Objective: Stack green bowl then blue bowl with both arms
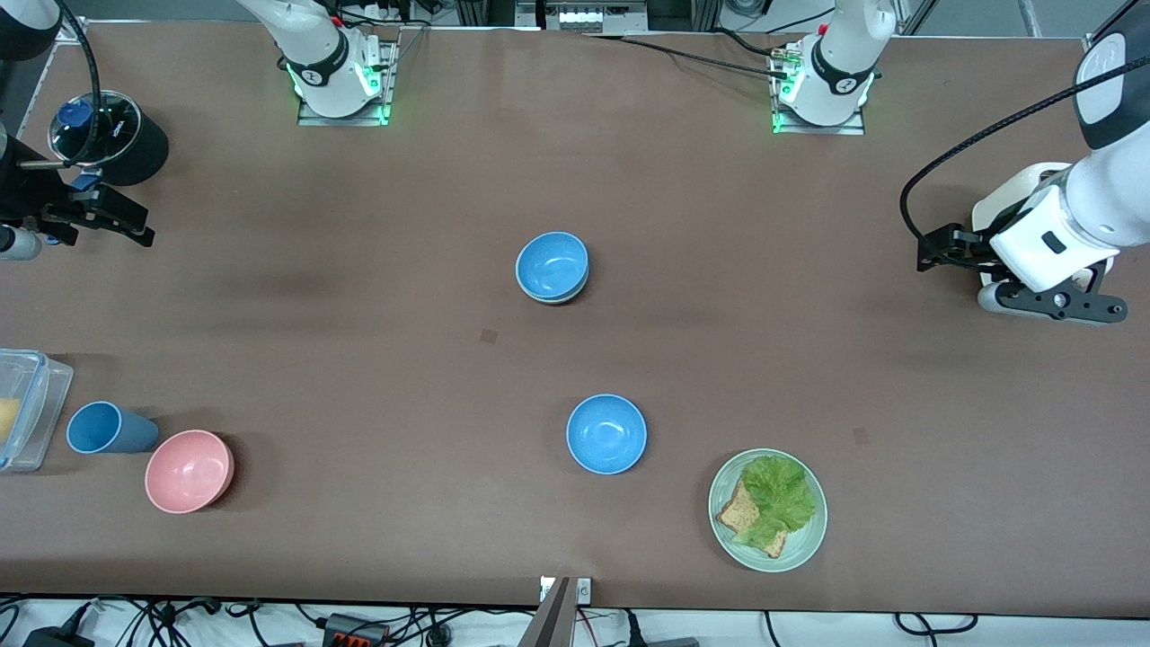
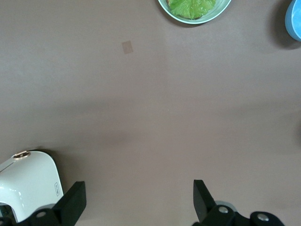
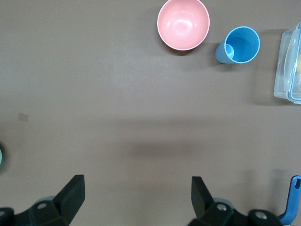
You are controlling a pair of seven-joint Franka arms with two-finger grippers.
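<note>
A blue bowl (image 1: 552, 262) sits nested in the green bowl (image 1: 550, 297) at the table's middle; only the green bowl's pale lower rim shows. A second blue bowl (image 1: 606, 433) stands alone nearer the front camera, and its edge (image 2: 294, 20) also shows in the left wrist view. My left gripper (image 1: 933, 252) (image 2: 139, 197) is open over bare table at the left arm's end. At the right arm's end, my right gripper (image 1: 135, 225) (image 3: 138, 195) is also open and holds nothing. A green sliver (image 3: 1, 158) shows at the right wrist view's edge.
A pale-green plate (image 1: 802, 550) (image 2: 221, 10) with lettuce and toast lies near the front edge. A pink bowl (image 1: 190, 470) (image 3: 183, 23), a blue cup (image 1: 108, 428) (image 3: 240, 44) and a clear container (image 1: 27, 409) (image 3: 288, 66) sit at the right arm's end. A black pot (image 1: 112, 137) stands beside the right gripper.
</note>
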